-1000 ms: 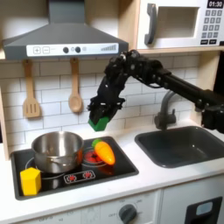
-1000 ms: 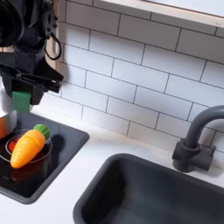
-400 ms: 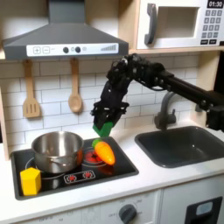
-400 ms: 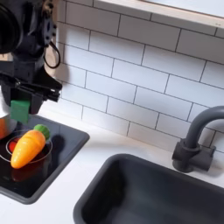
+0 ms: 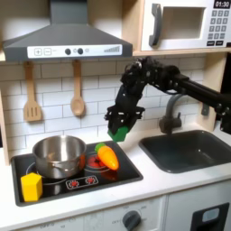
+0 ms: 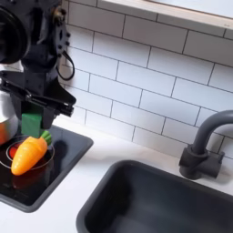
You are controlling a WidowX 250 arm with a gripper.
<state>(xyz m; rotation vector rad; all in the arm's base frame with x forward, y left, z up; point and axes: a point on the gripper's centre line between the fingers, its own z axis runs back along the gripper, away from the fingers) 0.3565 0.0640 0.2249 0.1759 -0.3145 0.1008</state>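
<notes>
My gripper [image 5: 117,132] hangs over the right edge of the toy stove [image 5: 131,171], shut on a small green block [image 5: 116,133]. In the second exterior view the gripper [image 6: 35,119] and the block [image 6: 34,121] are just above and behind an orange carrot [image 6: 27,153]. That carrot [image 5: 107,157] lies on the right burner, below and to the first exterior view's left of the gripper, not touching it. A steel pot [image 5: 60,155] stands on the left burner.
A yellow item [image 5: 32,187] sits at the stove's front left corner. A dark sink [image 5: 189,149] and faucet [image 5: 170,113] lie to the first exterior view's right. A spatula [image 5: 32,95] and a wooden spoon [image 5: 78,90] hang on the tiled wall under the hood [image 5: 63,38].
The gripper, still shut on the green block, has swung toward the first exterior view's right and come down a little, ending above and to the right of the carrot.
</notes>
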